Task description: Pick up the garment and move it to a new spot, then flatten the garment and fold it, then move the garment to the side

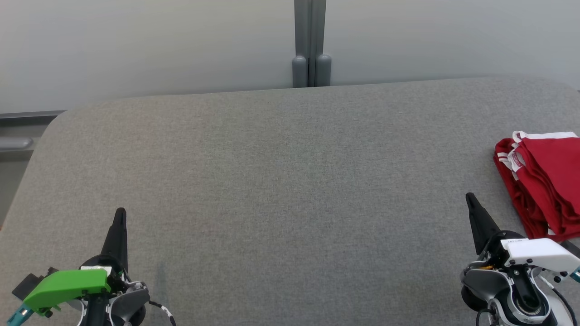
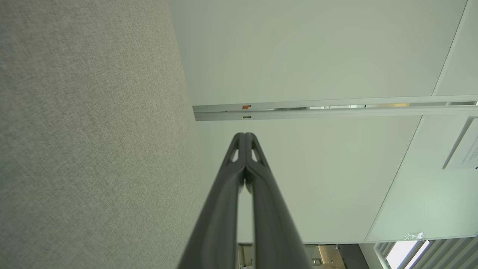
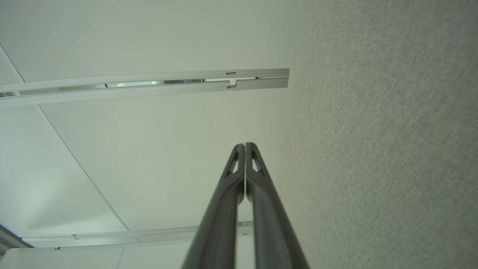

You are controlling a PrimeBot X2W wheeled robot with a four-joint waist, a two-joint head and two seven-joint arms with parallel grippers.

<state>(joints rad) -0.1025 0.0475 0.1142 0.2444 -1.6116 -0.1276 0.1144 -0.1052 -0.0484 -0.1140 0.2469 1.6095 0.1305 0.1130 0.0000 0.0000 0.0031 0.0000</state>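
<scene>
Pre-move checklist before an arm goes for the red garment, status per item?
1. Left gripper empty: ok, shut on nothing.
2. Right gripper empty: ok, shut on nothing.
3. Jaws open for a grasp: not ok, both shut.
4. Garment wholly in head view: not ok, cut off at the right edge.
5. Garment resting on the table: ok, it lies near the right side, ahead and right of the right gripper.
6. Garment's far side inside the table edge: cannot tell.
</scene>
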